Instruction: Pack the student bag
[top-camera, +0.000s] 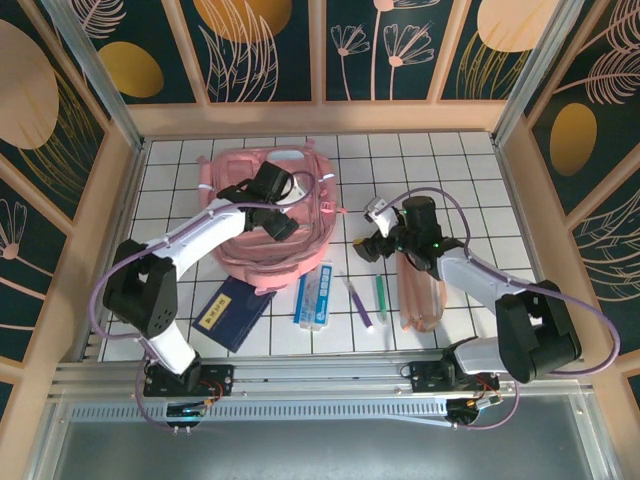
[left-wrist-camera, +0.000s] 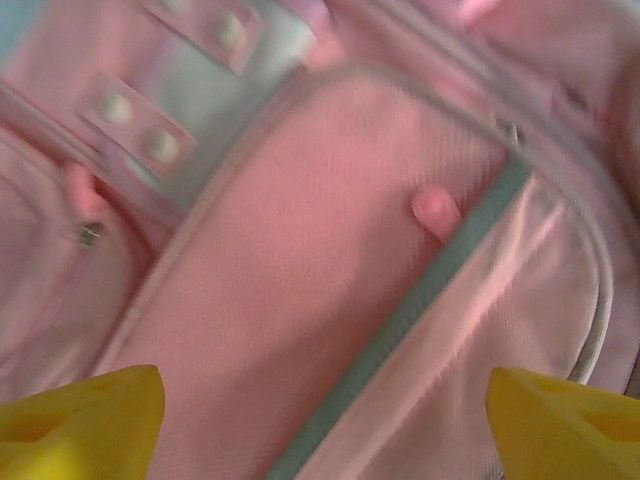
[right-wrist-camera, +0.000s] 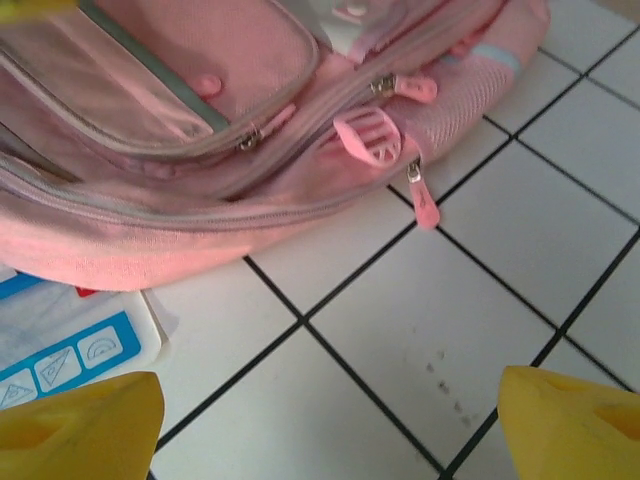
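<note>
Lying flat: pink, grey-trimmed student bag (top-camera: 292, 256)

The left hand (left-wrist-camera: 320, 425) hovers close over the student bag (left-wrist-camera: 300, 270), yellow fingertips (left-wrist-camera: 80, 415) spread wide. A grey strip (left-wrist-camera: 420, 300) crosses the bag's front pocket diagonally. A small pink tab (left-wrist-camera: 435, 208) sits just beside the strip's upper part.

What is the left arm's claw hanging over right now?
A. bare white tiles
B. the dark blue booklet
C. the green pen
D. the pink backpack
D: the left gripper, jaws open, hangs just above the pink backpack, as both its wrist view and the top view show.
</note>
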